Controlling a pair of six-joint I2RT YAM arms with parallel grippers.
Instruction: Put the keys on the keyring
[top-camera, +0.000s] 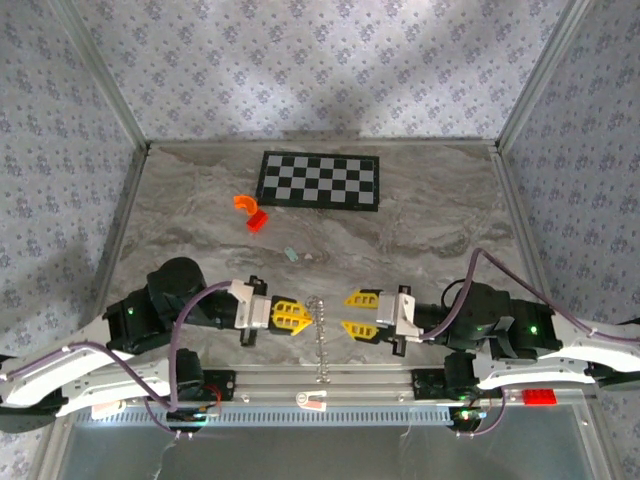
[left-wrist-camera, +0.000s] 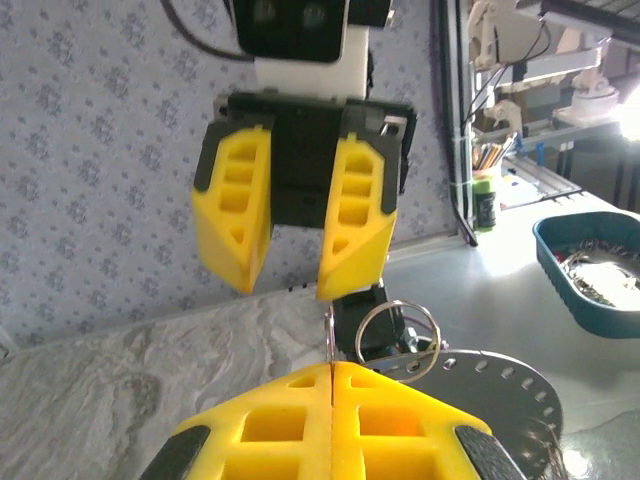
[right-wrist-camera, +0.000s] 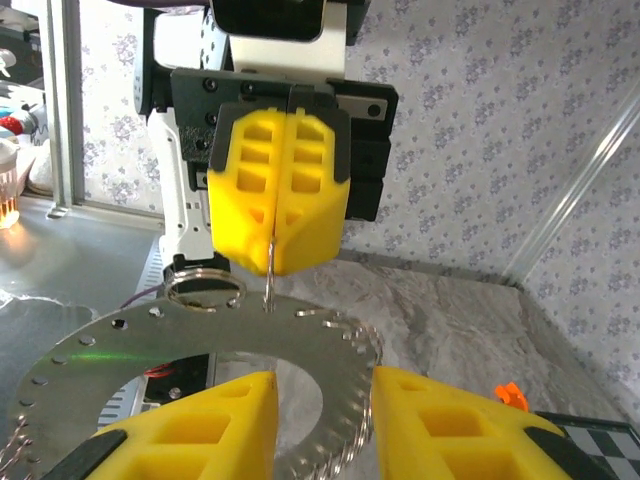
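The keyring is a thin silvery chain hanging between the two grippers near the table's front edge. My left gripper is shut on its upper end. In the left wrist view a thin metal ring stands edge-on from the closed jaws of the left gripper, with a round split ring beside it. My right gripper faces it from the right, open and apart from the chain. In the right wrist view the right gripper holds nothing. The key, a tiny pale teal piece, lies on the table behind the left gripper.
A black-and-white checkerboard lies at the back. In front of it to the left are an orange curved piece and a red piece. Patterned walls enclose the table on three sides. A perforated metal rail runs along the front.
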